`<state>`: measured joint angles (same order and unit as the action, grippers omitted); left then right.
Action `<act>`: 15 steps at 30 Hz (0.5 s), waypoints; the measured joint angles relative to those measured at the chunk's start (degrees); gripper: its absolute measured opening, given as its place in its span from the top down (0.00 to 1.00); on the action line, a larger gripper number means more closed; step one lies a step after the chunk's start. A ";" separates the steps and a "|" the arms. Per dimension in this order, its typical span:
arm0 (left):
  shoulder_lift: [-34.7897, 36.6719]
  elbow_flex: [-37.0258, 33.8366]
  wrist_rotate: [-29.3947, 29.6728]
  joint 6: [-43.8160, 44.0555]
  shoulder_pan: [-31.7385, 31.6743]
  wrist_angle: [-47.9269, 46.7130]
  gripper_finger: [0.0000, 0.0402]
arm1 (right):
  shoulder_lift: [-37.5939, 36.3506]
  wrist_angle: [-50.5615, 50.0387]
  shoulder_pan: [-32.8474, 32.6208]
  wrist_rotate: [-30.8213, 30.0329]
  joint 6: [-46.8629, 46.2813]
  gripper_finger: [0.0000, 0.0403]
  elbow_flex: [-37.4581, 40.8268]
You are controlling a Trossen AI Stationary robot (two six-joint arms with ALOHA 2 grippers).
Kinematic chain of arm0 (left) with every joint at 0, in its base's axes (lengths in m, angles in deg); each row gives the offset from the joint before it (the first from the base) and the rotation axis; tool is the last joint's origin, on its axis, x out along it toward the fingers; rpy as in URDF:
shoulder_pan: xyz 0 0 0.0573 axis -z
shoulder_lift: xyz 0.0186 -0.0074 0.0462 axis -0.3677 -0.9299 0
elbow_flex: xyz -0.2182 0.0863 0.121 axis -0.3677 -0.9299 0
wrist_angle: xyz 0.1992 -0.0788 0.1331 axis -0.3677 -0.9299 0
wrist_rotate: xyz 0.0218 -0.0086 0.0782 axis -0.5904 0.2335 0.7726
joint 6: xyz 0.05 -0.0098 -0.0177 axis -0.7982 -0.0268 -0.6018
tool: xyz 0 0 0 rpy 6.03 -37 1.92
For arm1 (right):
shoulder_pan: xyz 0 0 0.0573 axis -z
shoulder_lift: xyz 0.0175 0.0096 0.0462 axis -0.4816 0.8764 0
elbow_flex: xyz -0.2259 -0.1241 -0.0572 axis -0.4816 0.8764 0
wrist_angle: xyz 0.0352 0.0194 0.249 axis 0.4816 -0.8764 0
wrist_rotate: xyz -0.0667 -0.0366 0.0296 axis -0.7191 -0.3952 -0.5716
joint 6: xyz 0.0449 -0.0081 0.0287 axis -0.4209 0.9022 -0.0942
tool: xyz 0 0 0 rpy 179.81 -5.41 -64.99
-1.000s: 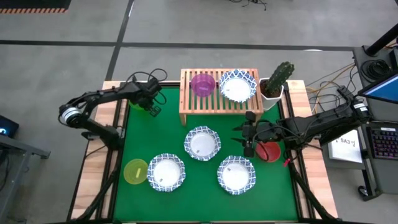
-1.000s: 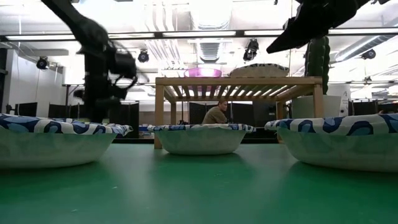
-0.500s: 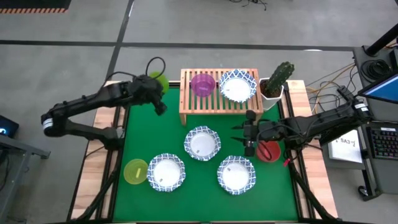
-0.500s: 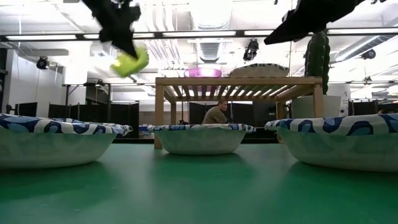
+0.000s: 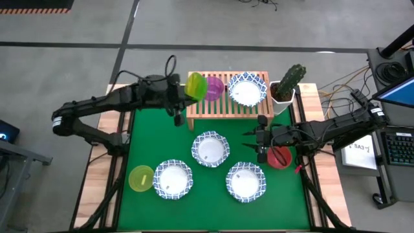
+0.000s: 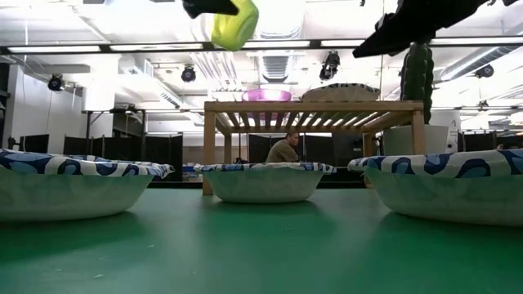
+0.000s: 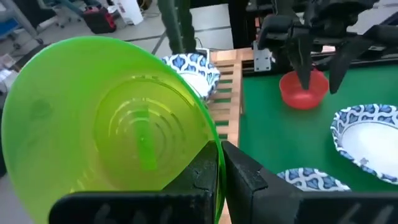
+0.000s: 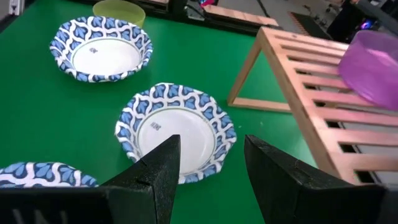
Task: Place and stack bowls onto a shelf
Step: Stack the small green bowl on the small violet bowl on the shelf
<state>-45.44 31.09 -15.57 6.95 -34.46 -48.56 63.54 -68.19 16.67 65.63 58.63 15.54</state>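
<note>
Green bowl [image 5: 196,85] pinched by its rim in your left gripper [image 5: 182,97], tilted at the shelf [image 5: 194,110] edge beside the purple bowl [image 5: 213,87]. One patterned bowl [image 5: 247,90] is shelved too (three patterned, yellow, red remain). Right gripper [image 5: 261,140] hovers spread, empty.

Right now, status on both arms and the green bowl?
Left gripper shut on green bowl, tilted, above the shelf left end beside purple bowl. Right gripper open over the mat near red bowl. Nothing blocking.
</note>
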 joint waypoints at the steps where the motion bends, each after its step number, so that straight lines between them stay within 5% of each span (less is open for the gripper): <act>1: -1.23 0.94 -0.10 -0.55 0.00 -0.15 1.00 | -0.06 0.00 0.00 0.03 -0.62 0.58 0.21; 15: -14.06 12.27 -1.00 -9.56 -0.47 -2.14 1.00 | -2.27 -0.13 0.00 0.43 -3.92 0.58 2.79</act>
<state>-59.50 43.36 -16.57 -2.61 -34.93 -50.70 61.26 -68.32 16.67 66.06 54.72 18.33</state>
